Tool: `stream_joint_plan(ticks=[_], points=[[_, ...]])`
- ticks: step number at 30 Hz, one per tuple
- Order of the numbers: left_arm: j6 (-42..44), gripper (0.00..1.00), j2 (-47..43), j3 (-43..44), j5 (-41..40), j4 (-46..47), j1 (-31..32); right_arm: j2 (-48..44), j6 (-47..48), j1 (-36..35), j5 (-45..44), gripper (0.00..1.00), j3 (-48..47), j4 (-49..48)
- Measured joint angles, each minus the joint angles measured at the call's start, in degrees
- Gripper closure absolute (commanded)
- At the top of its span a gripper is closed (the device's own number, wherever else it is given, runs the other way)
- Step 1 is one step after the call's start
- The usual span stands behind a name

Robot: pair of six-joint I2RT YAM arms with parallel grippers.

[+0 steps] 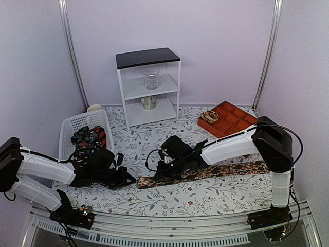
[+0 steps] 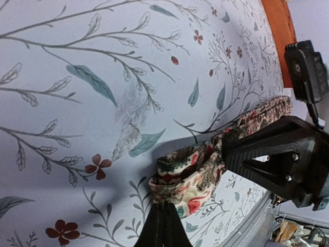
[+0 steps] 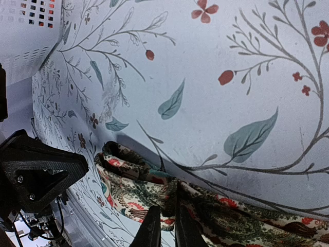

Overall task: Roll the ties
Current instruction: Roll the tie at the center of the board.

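Note:
One of the ties (image 1: 205, 174), brown with a pale and red floral print, lies stretched along the table from the middle to the right edge. Its left end is folded over into a small loop (image 2: 187, 177). My left gripper (image 2: 163, 206) is shut just left of that folded end, low to the table (image 1: 128, 180). My right gripper (image 3: 167, 206) sits just right of it (image 1: 162, 170), its two fingers close together with a fold of the tie (image 3: 133, 190) pinched between them. More ties (image 1: 88, 140) lie bunched in the white basket.
A white basket (image 1: 67, 128) stands at the left, an orange compartment tray (image 1: 229, 119) at the back right. A white shelf (image 1: 149, 87) with a glass jar (image 1: 151, 78) stands at the back. The two grippers are nearly touching at the tie's end.

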State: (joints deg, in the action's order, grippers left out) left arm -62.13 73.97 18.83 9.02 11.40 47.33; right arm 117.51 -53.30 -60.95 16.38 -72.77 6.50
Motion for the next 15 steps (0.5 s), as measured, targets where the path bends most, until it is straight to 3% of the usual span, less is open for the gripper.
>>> stream_joint_plan(ticks=[6,15], points=[[1.11,1.00,1.62,1.38,1.11,-0.11,0.00,-1.18,0.20,0.00,-0.87,0.85,0.00,0.85],[1.51,1.00,2.56,1.49,1.53,-0.13,0.00,-1.25,0.92,0.11,1.31,1.00,-0.09,-1.29]])
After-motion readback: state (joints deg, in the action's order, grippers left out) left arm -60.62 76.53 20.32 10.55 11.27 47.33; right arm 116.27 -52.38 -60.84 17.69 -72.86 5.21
